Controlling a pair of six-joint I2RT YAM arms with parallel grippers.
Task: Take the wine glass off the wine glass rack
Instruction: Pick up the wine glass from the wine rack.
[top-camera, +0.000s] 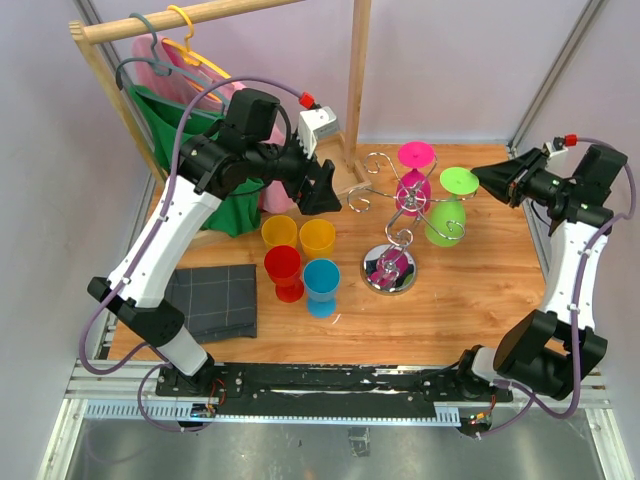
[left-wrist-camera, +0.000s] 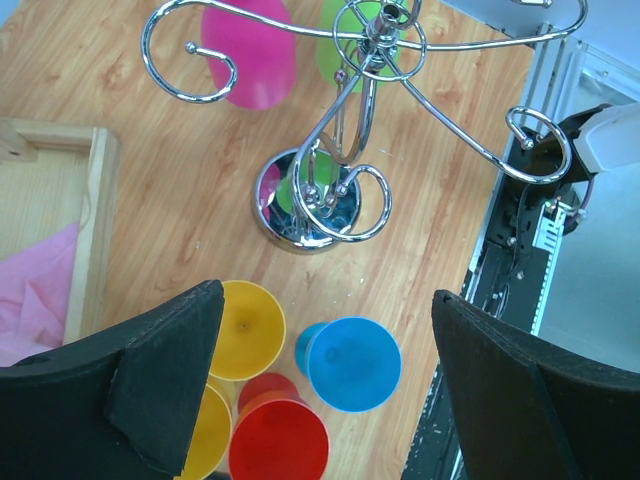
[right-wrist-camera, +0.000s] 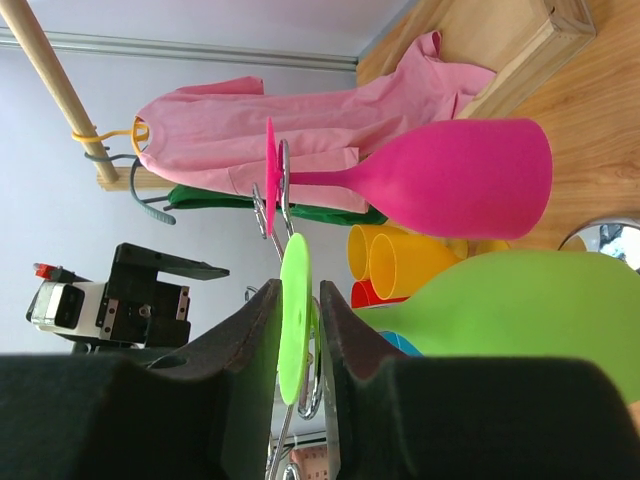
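Observation:
The chrome wine glass rack (top-camera: 391, 268) stands right of centre on the table; its base and curled arms also show in the left wrist view (left-wrist-camera: 310, 205). A pink wine glass (top-camera: 414, 186) and a green wine glass (top-camera: 446, 222) hang on it upside down. My right gripper (top-camera: 478, 175) is level with the green glass's foot (right-wrist-camera: 296, 340). Its jaws are narrowly apart, one on each side of the foot, with slim gaps. The green bowl (right-wrist-camera: 530, 300) hangs below. My left gripper (top-camera: 328, 190) is wide open and empty, hovering left of the rack above the cups.
Two yellow cups (top-camera: 298, 234), a red cup (top-camera: 283, 268) and a blue cup (top-camera: 321, 280) stand left of the rack. A dark folded cloth (top-camera: 212, 298) lies front left. A wooden clothes rack (top-camera: 357, 80) with hangers and pink and green clothes (top-camera: 228, 205) stands at the back left.

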